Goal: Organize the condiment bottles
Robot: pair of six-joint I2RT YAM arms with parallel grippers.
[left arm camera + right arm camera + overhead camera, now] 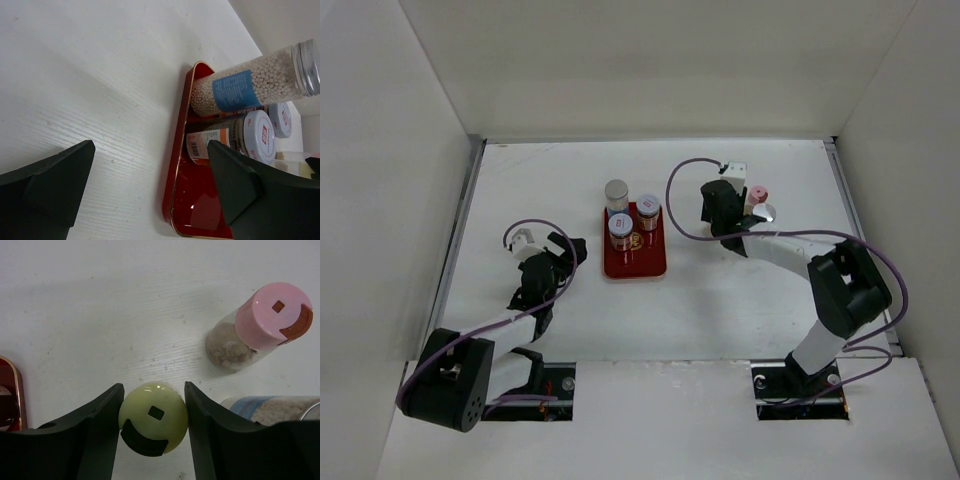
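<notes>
Your right claw [152,386] pinches the small cream-capped jar [153,417], near the pink-capped glass jar [260,325] on the white table [125,300]. Your left claw [150,145] is spread wide and empty beside the flat dark-red tray [175,200], which holds three more jars [621,228].

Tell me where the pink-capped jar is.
In the top view, the pink-capped jar stands on the table's right side, right of the red tray, beside the cream-capped jar that the right claw grips.

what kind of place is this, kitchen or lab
Probably a robot test cell: bare white walls box in a white table, two arms bolted at its edge, condiment bottles and a red tray as props.
</notes>
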